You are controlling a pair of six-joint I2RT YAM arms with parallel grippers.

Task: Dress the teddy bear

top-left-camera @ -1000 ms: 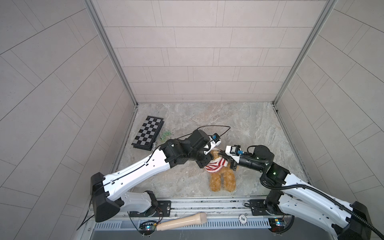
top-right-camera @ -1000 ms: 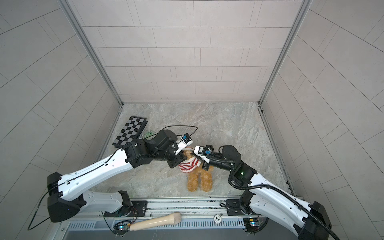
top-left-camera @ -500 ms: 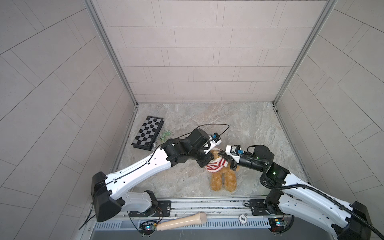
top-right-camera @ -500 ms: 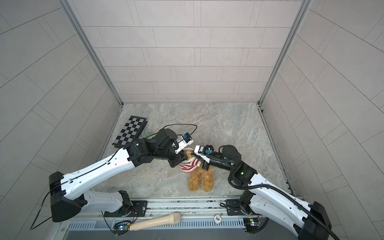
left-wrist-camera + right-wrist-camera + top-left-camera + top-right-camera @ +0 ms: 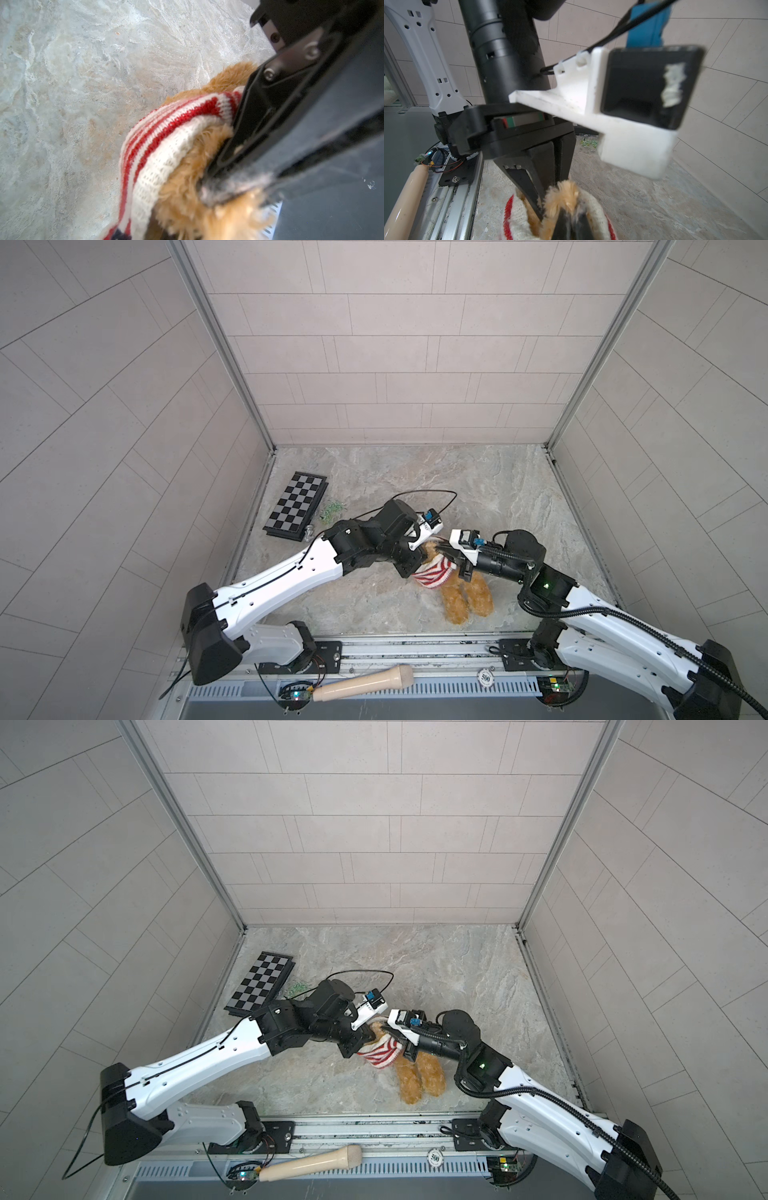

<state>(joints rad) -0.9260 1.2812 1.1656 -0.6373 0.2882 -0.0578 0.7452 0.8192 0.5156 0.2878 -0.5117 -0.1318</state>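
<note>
Bear's look: your teddy bear (image 5: 466,600) is fluffy golden-brown plush. In both top views its two legs are bare and its upper body is wrapped in a red-and-white striped sweater (image 5: 430,575). Its face is hidden from you.
Bear's place: it lies on the marble table (image 5: 415,472) near the front rail, between your two arms, with its legs pointing toward the rail. It is well apart from the chessboard (image 5: 297,506) by the left wall.
Sweater opening: in the right wrist view a white ribbed rim rings tufts of fur.
Left arm: you have it stretched low from the front-left base toward the middle, wrist angled down over the bear's head end.
Left end: your left gripper (image 5: 539,207) has its fingers drawn together, tips sunk inside the knit rim among the fur. You cannot tell whether they pinch knit, fur or nothing.
Right arm: it reaches in from the front-right base, forearm low and pointing left at the bear's upper body.
Right end: your right gripper (image 5: 571,226) is closed tight, with a tuft of the bear's fur pinched at its tips inside the same rim.
Spacing: the two sets of tips sit just beside each other in the opening.
</note>
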